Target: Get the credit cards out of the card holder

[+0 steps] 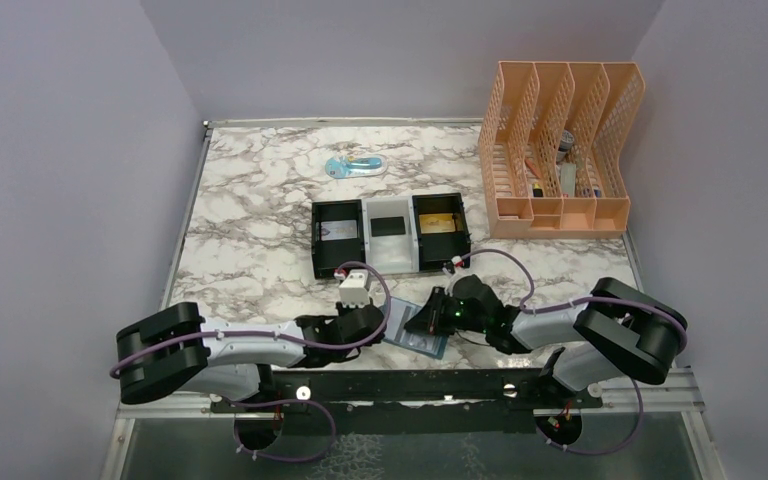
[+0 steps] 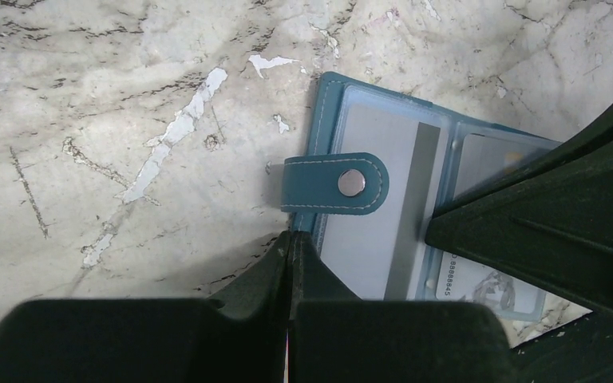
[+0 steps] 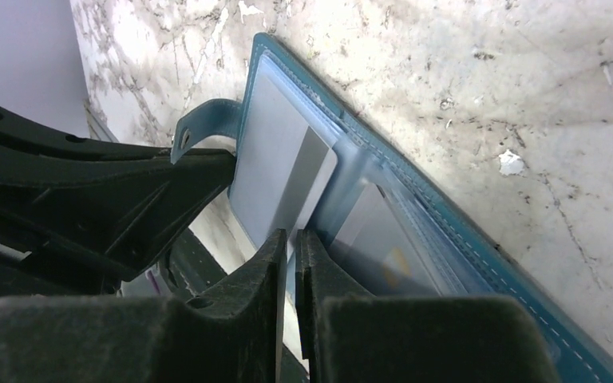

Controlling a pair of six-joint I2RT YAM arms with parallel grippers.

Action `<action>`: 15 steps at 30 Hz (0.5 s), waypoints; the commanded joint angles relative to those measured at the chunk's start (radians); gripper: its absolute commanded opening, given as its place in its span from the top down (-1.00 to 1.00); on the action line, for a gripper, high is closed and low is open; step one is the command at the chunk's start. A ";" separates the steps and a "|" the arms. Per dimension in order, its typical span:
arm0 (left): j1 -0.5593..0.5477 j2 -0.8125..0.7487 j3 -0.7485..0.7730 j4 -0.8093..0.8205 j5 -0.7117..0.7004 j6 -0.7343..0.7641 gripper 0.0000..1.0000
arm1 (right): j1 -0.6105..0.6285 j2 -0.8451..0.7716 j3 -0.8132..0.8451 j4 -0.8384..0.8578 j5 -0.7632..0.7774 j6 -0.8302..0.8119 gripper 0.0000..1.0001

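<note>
The teal card holder (image 1: 416,340) lies open on the marble table, between both arms near the front edge. My left gripper (image 2: 291,239) is shut on its stitched left edge, just below the snap strap (image 2: 335,183). A grey credit card (image 3: 283,171) with a darker stripe sits part-way out of the left clear sleeve. My right gripper (image 3: 290,235) is closed on this card's edge, near the holder's middle fold. A second card (image 2: 487,281) with printed digits rests in the right sleeve. From above, the left gripper (image 1: 382,325) and right gripper (image 1: 430,318) meet over the holder.
A black-and-white three-compartment tray (image 1: 390,262) stands just behind the grippers, with cards in its compartments. A peach mesh file organiser (image 1: 560,205) is at the back right. A small pale-blue object (image 1: 352,166) lies at the back centre. Purple walls close in the table.
</note>
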 commanded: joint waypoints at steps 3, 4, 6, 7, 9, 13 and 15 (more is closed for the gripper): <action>-0.019 -0.033 -0.064 -0.053 0.094 -0.025 1.00 | 0.012 -0.004 -0.020 0.088 -0.036 0.043 0.80; -0.019 -0.040 -0.072 -0.046 0.100 -0.026 1.00 | 0.011 -0.004 -0.021 0.085 -0.029 0.054 0.78; -0.022 -0.054 -0.087 -0.030 0.110 -0.029 1.00 | 0.011 -0.006 -0.023 0.069 -0.013 0.069 0.69; -0.023 -0.058 -0.093 -0.023 0.115 -0.032 1.00 | 0.011 -0.008 -0.018 0.041 0.001 0.076 0.66; -0.027 -0.062 -0.102 -0.015 0.124 -0.034 1.00 | 0.011 -0.018 -0.005 -0.029 0.038 0.080 0.63; -0.042 -0.054 -0.100 -0.019 0.120 -0.047 1.00 | 0.012 -0.060 0.018 -0.127 0.069 0.046 0.58; -0.055 -0.059 -0.098 -0.034 0.101 -0.072 1.00 | 0.011 -0.090 0.030 -0.165 0.069 0.010 0.56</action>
